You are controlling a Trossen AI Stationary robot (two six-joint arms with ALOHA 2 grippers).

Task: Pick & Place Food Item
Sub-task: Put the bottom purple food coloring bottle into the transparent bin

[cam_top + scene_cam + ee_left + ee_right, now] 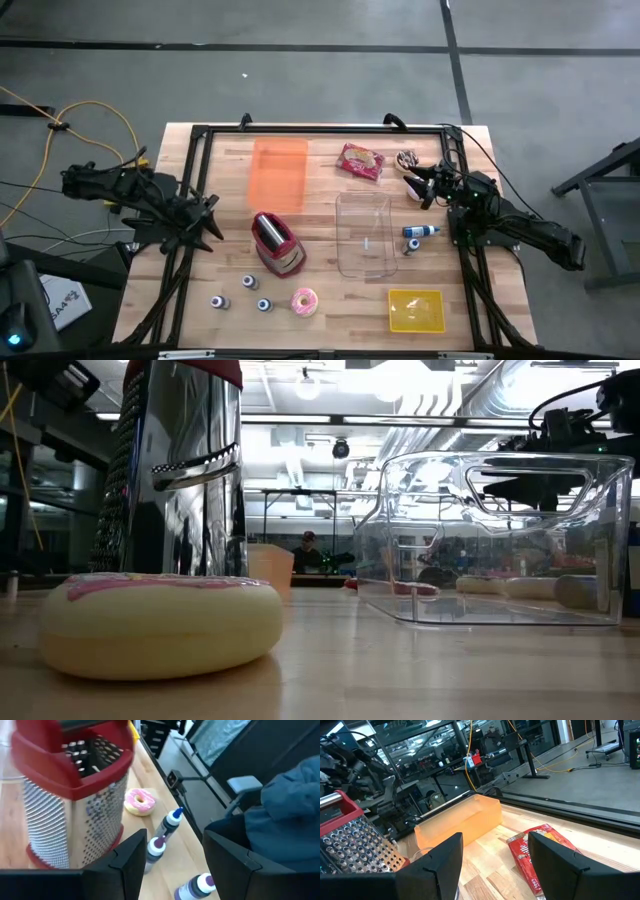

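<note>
Pink-frosted donut [304, 301] lies at lower centre of the table [330, 215], down-right of the left claw [207, 222] past the red grater [277, 243], nearer that arm; both claws, the right claw [428, 190] included, are part open, holding nothing.

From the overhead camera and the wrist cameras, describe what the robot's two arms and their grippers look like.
Both arms are dark, nearly black, built of jointed angular segments. The left arm ends in a spiky-looking dark gripper head. The right arm carries thin black cables and a pale patch near its gripper. Up close, the left gripper and right gripper each have two flat, matte black fingers with angular bevelled edges, without visible markings.
</note>
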